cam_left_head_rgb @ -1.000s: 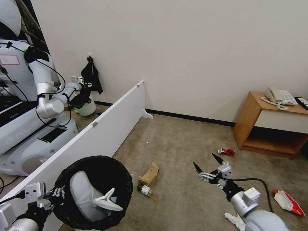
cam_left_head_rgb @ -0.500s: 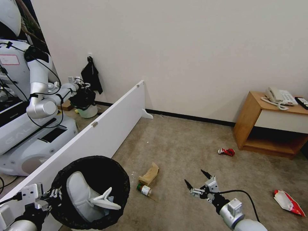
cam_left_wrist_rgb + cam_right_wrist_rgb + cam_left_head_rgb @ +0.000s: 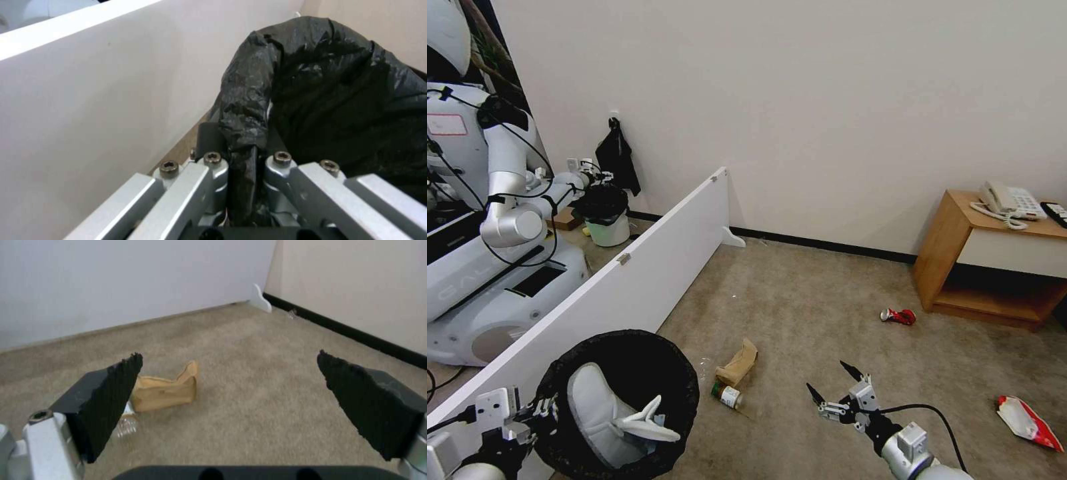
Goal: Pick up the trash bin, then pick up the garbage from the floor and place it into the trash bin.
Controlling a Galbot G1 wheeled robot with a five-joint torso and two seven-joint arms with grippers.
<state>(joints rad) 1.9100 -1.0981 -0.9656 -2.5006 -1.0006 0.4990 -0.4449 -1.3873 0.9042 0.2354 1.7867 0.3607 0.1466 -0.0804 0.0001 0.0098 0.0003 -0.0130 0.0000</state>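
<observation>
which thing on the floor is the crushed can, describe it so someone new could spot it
Start at the wooden side table against the wall on the robot's right, the one carrying a phone. On the carpet just in front of its near corner lies the crushed can. It is the small red-and-silver piece lying alone there, unlike the flat red-white snack packet nearer the robot.

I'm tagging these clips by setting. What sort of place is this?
Probably a mock hotel or office room used for robot trials: carpeted floor, a wooden side table with a desk telephone, and a low white partition with another robot working behind it.
</observation>
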